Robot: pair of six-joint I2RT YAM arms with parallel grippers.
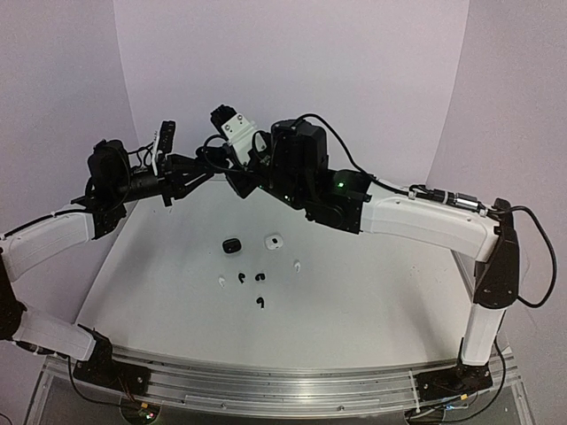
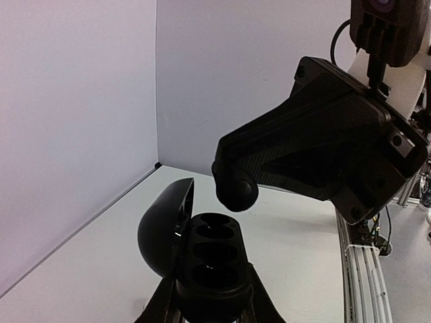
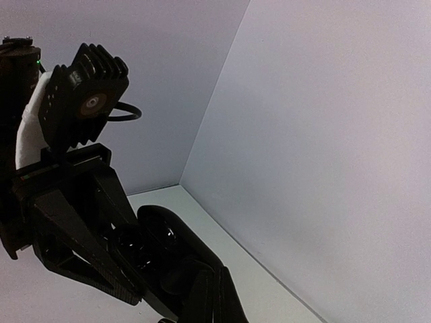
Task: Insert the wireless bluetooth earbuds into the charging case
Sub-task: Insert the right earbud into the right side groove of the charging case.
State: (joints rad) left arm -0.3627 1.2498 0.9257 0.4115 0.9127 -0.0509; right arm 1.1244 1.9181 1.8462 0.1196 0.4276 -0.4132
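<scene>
White table (image 1: 372,301) under pale walls (image 1: 292,62): five earbuds (image 1: 260,278), three black and two white, lie loose at centre frame, just below a black case (image 1: 231,245) and a white case (image 1: 274,241). At upper centre our left jaws clamp an open charging case (image 2: 215,288), lid (image 2: 165,225) swung left. Our right jaws are pinched shut just above its wells (image 2: 214,233); whether they hold a bud we cannot tell.

The white table (image 1: 381,301) carries a black case (image 1: 231,245), a white case (image 1: 273,241) — and loose earbuds (image 1: 260,302) nearby.
</scene>
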